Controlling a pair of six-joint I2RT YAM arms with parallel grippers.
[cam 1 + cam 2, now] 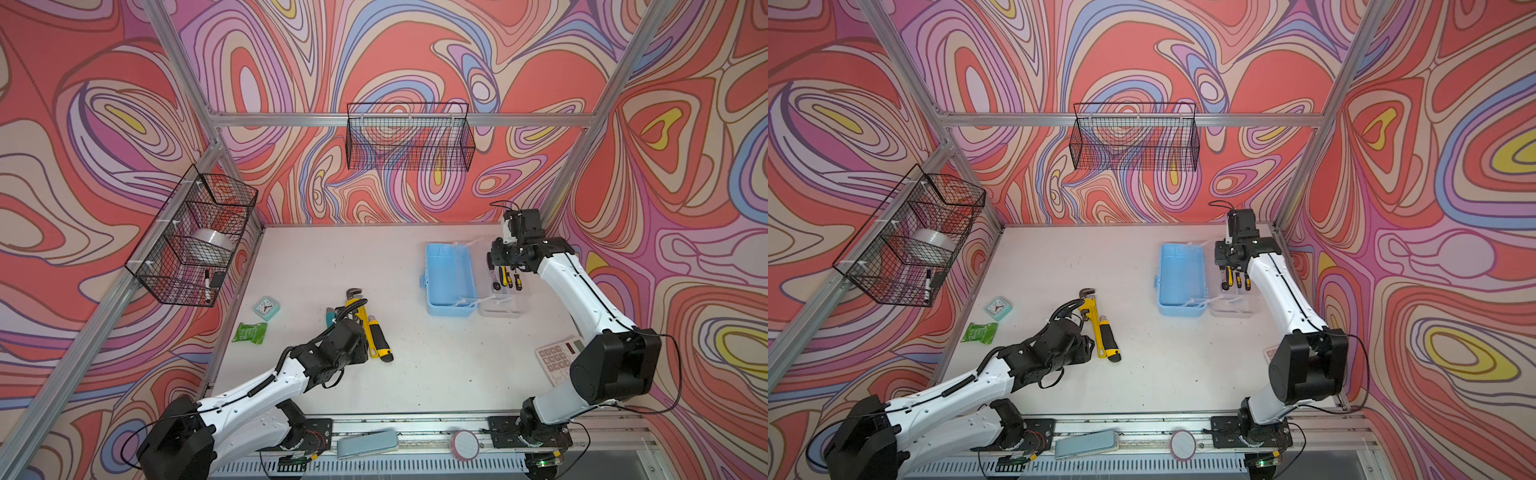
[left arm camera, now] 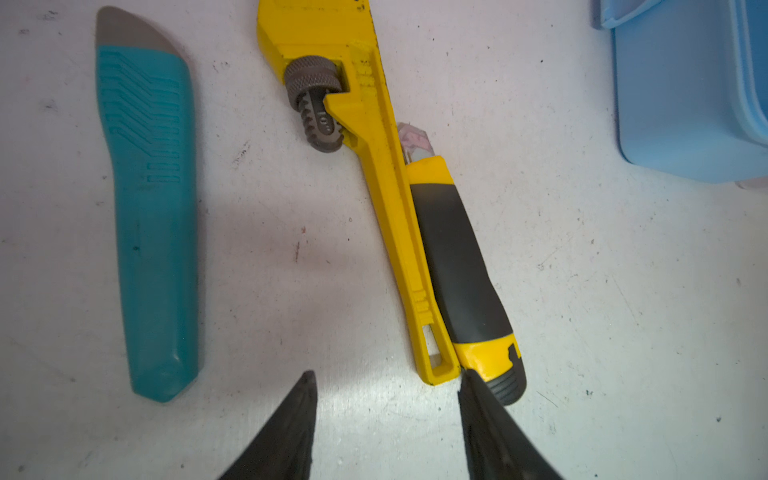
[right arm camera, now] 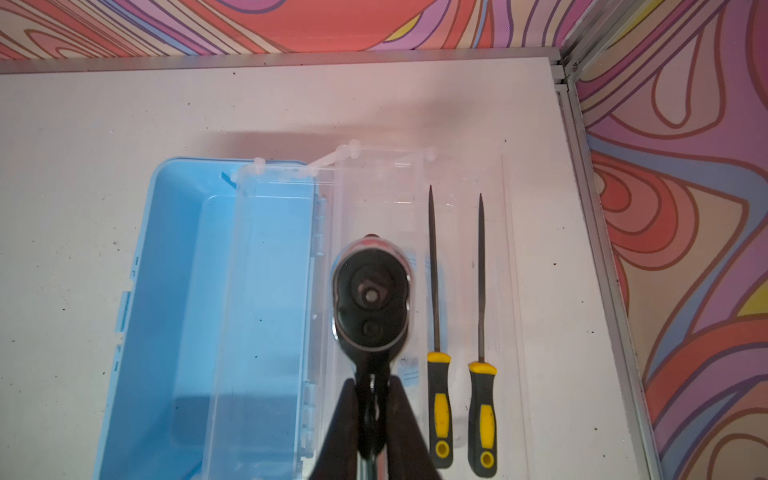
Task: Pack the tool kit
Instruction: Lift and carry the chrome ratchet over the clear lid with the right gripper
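The light blue rectangular plastic tool kit (image 1: pixel 449 279) lies open and empty on the table's (image 1: pixel 415 374) far side. Right fingers (image 3: pixel 372 399) clamp a black-headed ratchet (image 3: pixel 371 297) just beside it; left fingers (image 2: pixel 316 415), half-spread and empty, hover at the yellow pipe wrench (image 2: pixel 374 166), well short of the kit.

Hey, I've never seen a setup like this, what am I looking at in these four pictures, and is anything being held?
Two robot arms stand at a white table. Two pictures look down from overhead; the other two come from cameras on the arms' wrists. The right claw is shut on a ratchet wrench, held above the open blue toolbox and its clear lid, where two files lie. The left claw is open and holds nothing, just short of a yellow pipe wrench and a yellow and black utility knife. A teal knife, small clock, green packet and calculator also lie about.
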